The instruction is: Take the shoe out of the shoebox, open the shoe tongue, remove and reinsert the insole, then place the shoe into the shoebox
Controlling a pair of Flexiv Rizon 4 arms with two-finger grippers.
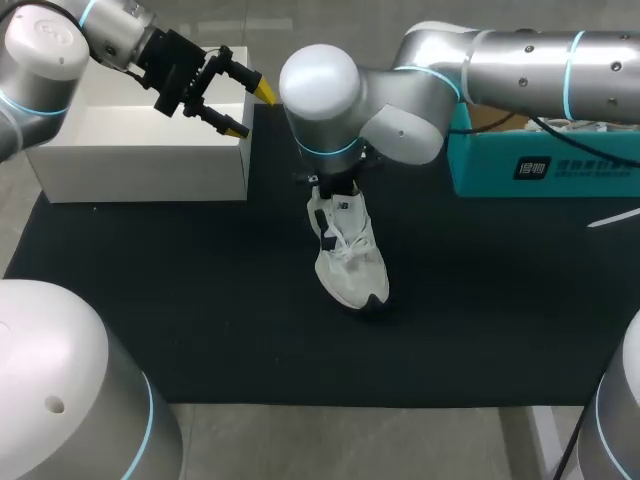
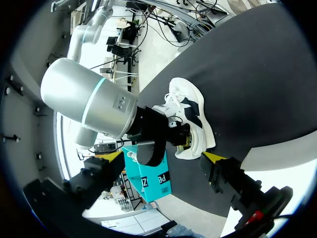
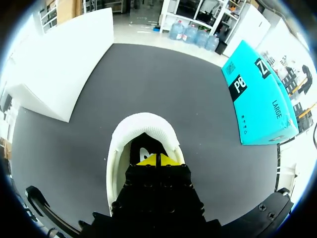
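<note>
Your right gripper [image 3: 157, 159] has its two yellow tips pressed together, and they stand inside the mouth of the white sneaker [image 3: 143, 124]. Whether a thin thing such as the insole is pinched between them, you cannot tell. The heel collar curves just ahead of the tips, and the rest of the sneaker is hidden under the gripper body.

In the head view the sneaker [image 1: 350, 265] lies on the black mat [image 1: 200, 300]. Its long axis runs from the heel, under your right wrist, to the toe at the near side, so I judge any pull on the insole should go up and toward the heel.

Your left gripper [image 1: 250, 108] is wide open and holds nothing. It hangs over the corner of the white shoebox [image 1: 140, 165], well apart from the sneaker.
</note>
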